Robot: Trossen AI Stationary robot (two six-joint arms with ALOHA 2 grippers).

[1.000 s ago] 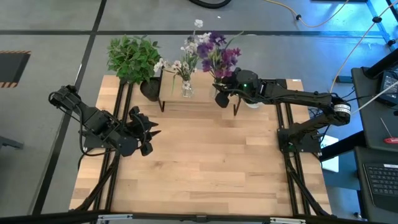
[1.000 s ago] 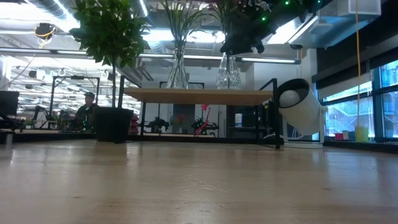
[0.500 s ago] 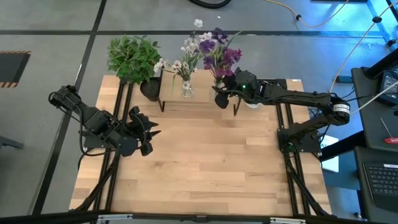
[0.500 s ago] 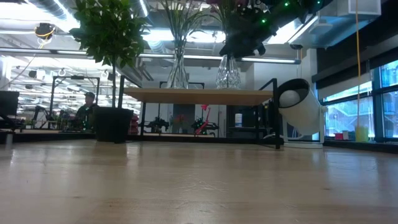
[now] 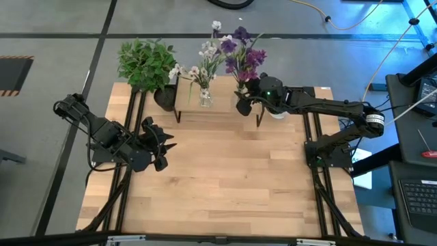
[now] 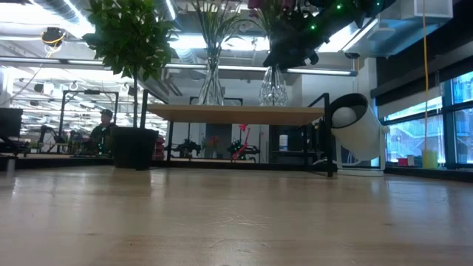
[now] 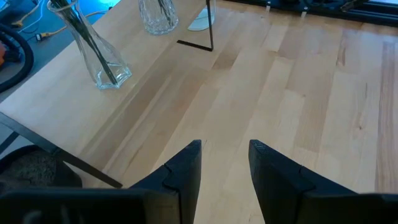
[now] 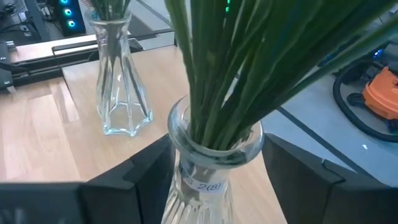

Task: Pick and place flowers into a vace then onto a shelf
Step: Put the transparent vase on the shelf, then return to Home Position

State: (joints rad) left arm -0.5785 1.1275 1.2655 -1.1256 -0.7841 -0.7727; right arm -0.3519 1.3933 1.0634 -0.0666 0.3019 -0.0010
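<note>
Two clear glass vases stand at the shelf [image 6: 236, 114] on the table's far edge. The left vase [image 5: 205, 98] holds white-pink flowers [image 5: 205, 58] and rests on its base on the plank. The right vase [image 6: 273, 87] holds purple flowers [image 5: 243, 55], whose green stems [image 8: 249, 62] fill its neck. My right gripper [image 5: 244, 104] reaches in from the table's right and is part open around this vase. My left gripper [image 5: 162, 143] waits open over the table's left side, apart from everything. My right gripper [image 8: 217, 186] stands open around the purple-flower vase's neck [image 8: 214, 163], just under the rim, one finger [image 8: 152, 168] on each side. The fingers come in about level from the table's right. The vase is upright with its base [image 6: 273, 100] at the shelf top; resting or just clear, I cannot tell.
A bushy potted plant [image 5: 145, 61] stands at the shelf's left end, its dark pot [image 6: 133, 148] on the table. A white cylinder [image 6: 358, 127] lies by the shelf's right leg. Bare wooden tabletop [image 5: 225, 171] stretches toward the near edge. A person sits far back in the room.
My right gripper has nudged the purple-flower vase slightly toward the table's right along the shelf. The purple blossoms have swung a little toward the far right. The gripper has opened wider around the vase.
</note>
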